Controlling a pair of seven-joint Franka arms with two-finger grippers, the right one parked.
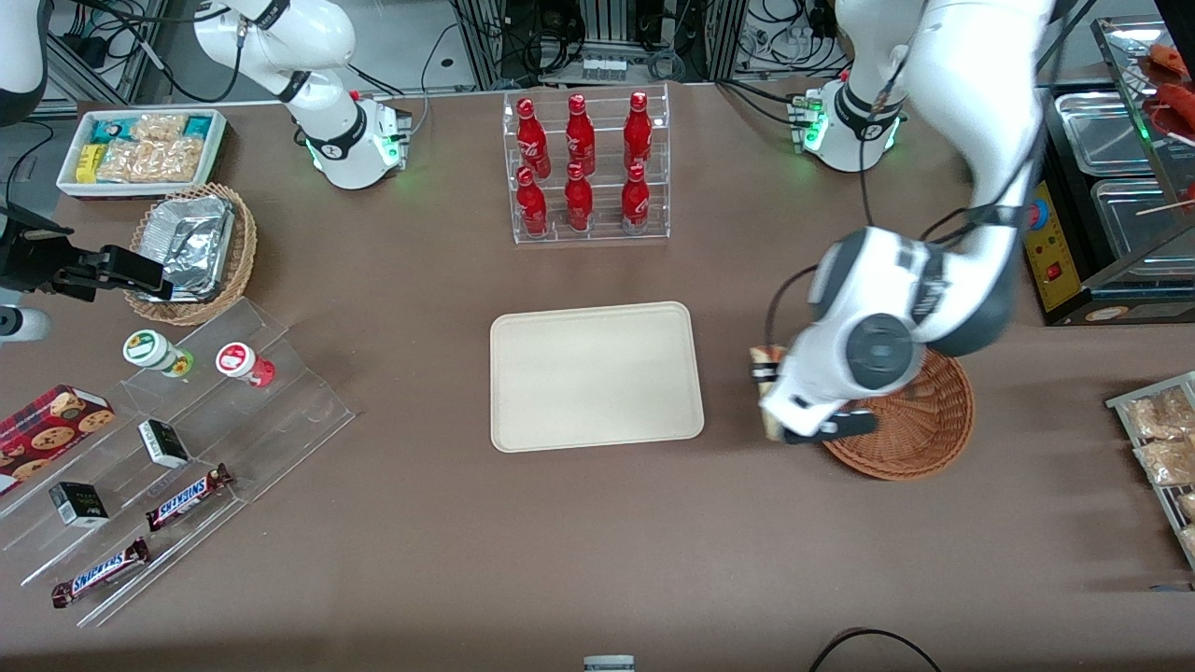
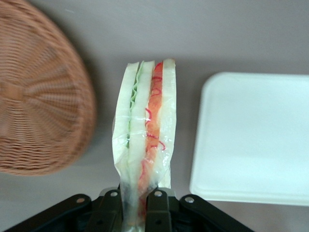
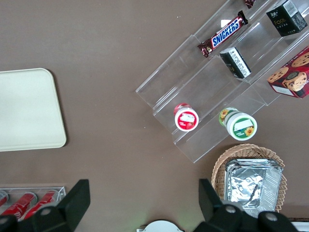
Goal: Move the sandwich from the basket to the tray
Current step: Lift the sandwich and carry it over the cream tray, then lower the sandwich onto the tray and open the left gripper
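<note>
Holding the sandwich (image 2: 145,140) upright, gripper (image 2: 137,205) fingers pinch its clear wrap; white bread w/ green, red-orange layers, between basket (image 2: 41,96) & tray (image 2: 256,135).

Reddish-brown woven basket (image 2: 38,96); cream tray (image 2: 256,135); white, red-and-green-layered sandwich (image 2: 145,130)

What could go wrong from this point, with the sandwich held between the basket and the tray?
The gripper hangs over bare table between the basket and the tray, its fingers shut on only one end of the wrapped sandwich.
1. With most of the sandwich sticking out unsupported, it may sag or slip and land on the table.
2. The soft bread is pinched at one end, so it might get squashed.
3. Released edge-down, it could tip over on or across the tray's low rim.
</note>
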